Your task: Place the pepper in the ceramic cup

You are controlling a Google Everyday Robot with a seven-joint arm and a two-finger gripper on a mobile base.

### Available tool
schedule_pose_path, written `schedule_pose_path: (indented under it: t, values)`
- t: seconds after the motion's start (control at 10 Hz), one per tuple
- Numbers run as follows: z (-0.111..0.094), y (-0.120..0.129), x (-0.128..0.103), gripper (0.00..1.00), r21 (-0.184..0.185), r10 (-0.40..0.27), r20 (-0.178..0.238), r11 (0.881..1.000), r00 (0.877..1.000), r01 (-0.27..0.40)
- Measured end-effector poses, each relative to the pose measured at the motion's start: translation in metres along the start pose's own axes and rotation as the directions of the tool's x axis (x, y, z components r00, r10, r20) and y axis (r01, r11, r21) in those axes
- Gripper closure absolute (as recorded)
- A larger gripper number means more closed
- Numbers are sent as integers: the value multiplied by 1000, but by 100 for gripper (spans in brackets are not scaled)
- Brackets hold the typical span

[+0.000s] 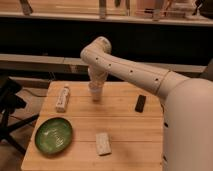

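My gripper [95,93] hangs straight down from the white arm [125,70] over the far middle of the wooden table [130,135]. An off-white cylindrical shape at its lower end, well above the tabletop, may be the ceramic cup [95,97]. I cannot tell it apart from the gripper. The pepper is not visible; it is hidden or out of view.
A white bottle lies at the far left. A green plate [52,135] sits at the near left. A pale rectangular block [103,143] lies near the front middle. A small dark object [141,103] lies to the right. A dark stand [10,107] stands left of the table.
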Motion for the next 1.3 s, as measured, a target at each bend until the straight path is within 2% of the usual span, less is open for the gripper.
schedule_pose_path:
  t: [1.3]
  values:
    - [15, -9, 8, 99, 3, -8, 3, 1000, 1000, 8]
